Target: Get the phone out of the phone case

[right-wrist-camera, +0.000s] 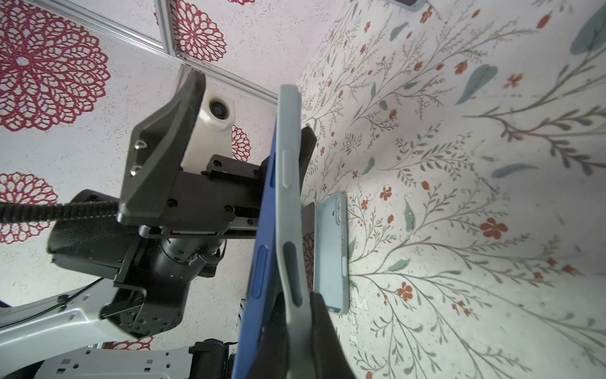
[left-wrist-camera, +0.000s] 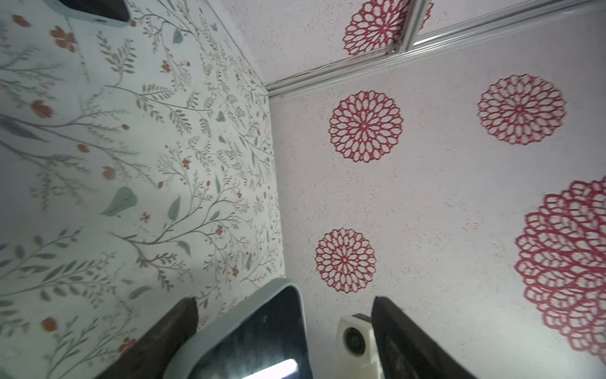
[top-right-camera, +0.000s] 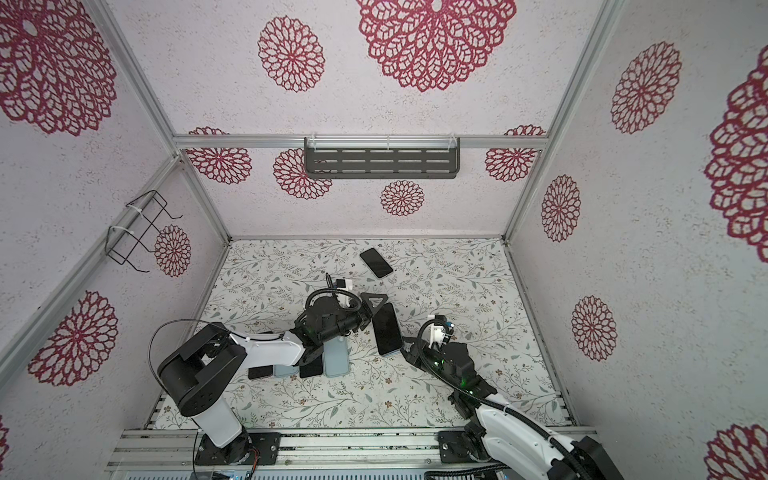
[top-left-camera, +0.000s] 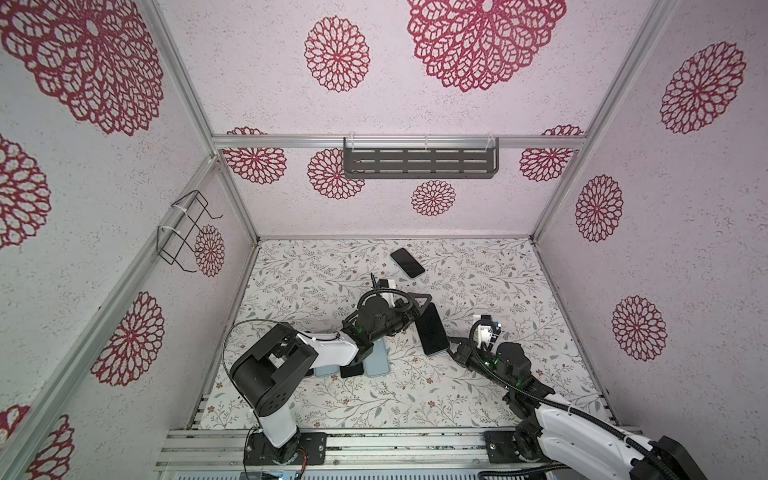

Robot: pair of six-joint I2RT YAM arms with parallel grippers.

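1. Blue slab phone (right-wrist-camera: 261, 229), dark screen, held above floral mat (top-left-camera: 332, 399); edge parting from pale grey soft case (right-wrist-camera: 288, 157).
2. Right gripper (top-left-camera: 452, 348) clamped on case's lower end.
3. Left gripper (left-wrist-camera: 285, 300) spread wide astride top corner.

- Right side of mat (top-left-camera: 532, 299) bare: free passage up to the wall (top-left-camera: 623, 291).
- Front strip of it is bare too.
- Centre blocked: phone case (top-left-camera: 435, 354) pinched by right gripper (top-left-camera: 452, 347), left gripper (top-left-camera: 422, 305) spread around its far end.
- Row of phones and cases (top-left-camera: 377, 361) under left arm (top-left-camera: 328, 345); loose phone (top-left-camera: 407, 262) near back edge.
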